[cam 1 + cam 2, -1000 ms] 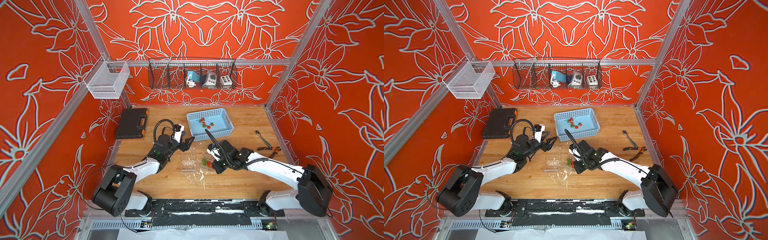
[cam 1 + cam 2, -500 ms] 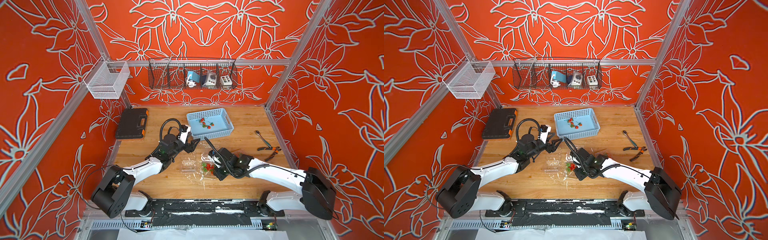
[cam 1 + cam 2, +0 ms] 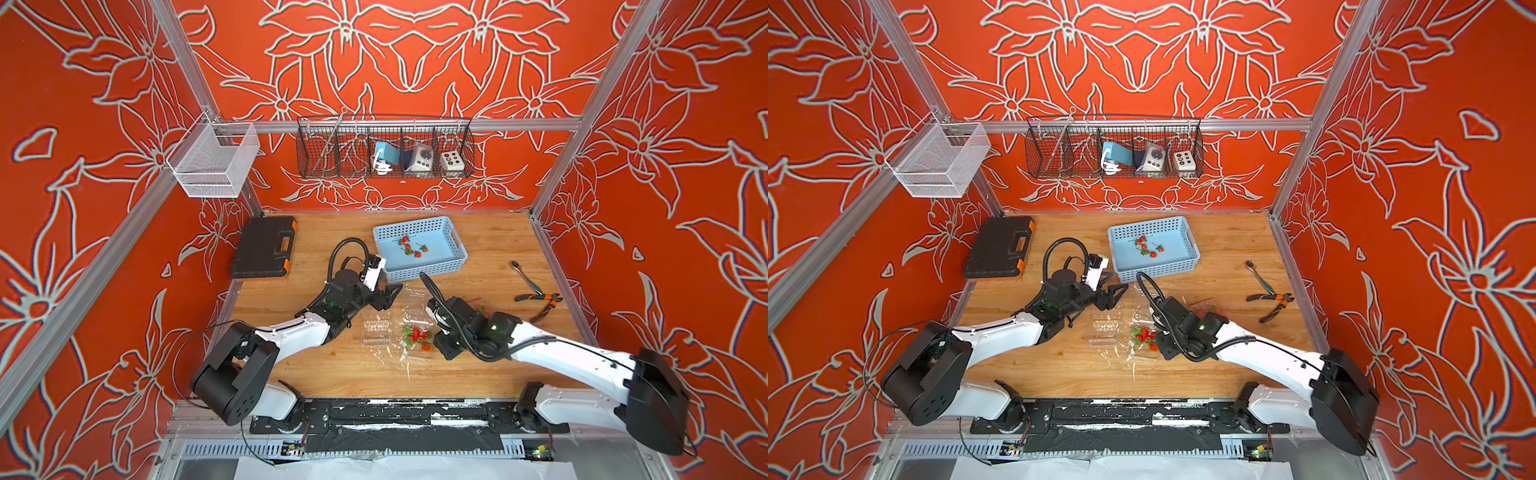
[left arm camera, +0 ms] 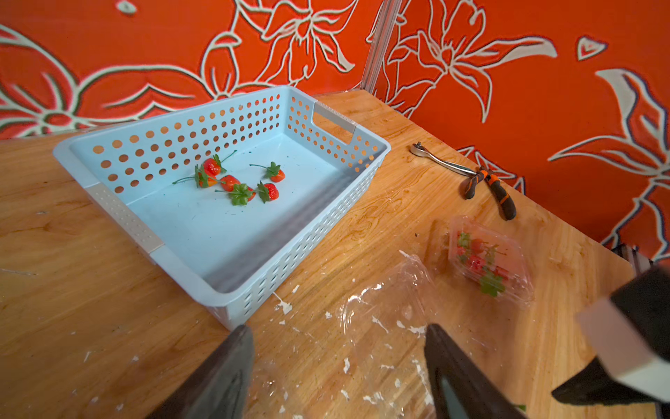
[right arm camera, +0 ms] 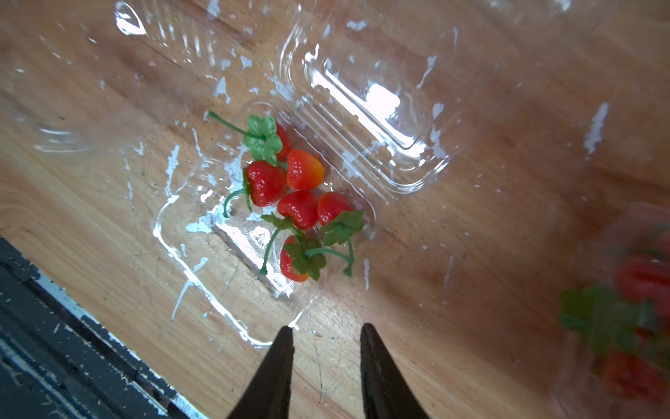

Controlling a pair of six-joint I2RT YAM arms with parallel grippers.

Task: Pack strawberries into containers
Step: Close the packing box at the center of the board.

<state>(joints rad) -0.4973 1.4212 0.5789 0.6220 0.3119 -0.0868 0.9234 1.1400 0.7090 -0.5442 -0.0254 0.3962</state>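
Strawberries, six of them, lie in the tray of an open clear container near the front of the wooden table, where two white-and-black arms reach in from the near edge. Toward the back of the table sits a light-blue perforated basket with a handful more berries loose on its floor. A black tool case lies shut by the left wall. Between basket and arms, three clear containers sit close together: the open one with its berries, an empty container just to its left, and a closed container holding berries to its right, partly hidden by the right arm in both top views. The left gripper hovers near the basket's front corner, its fingers spread with nothing between them and clear plastic showing beyond. The right gripper hangs low over bare wood just beside a corner of the open tray, fingers parted and empty.
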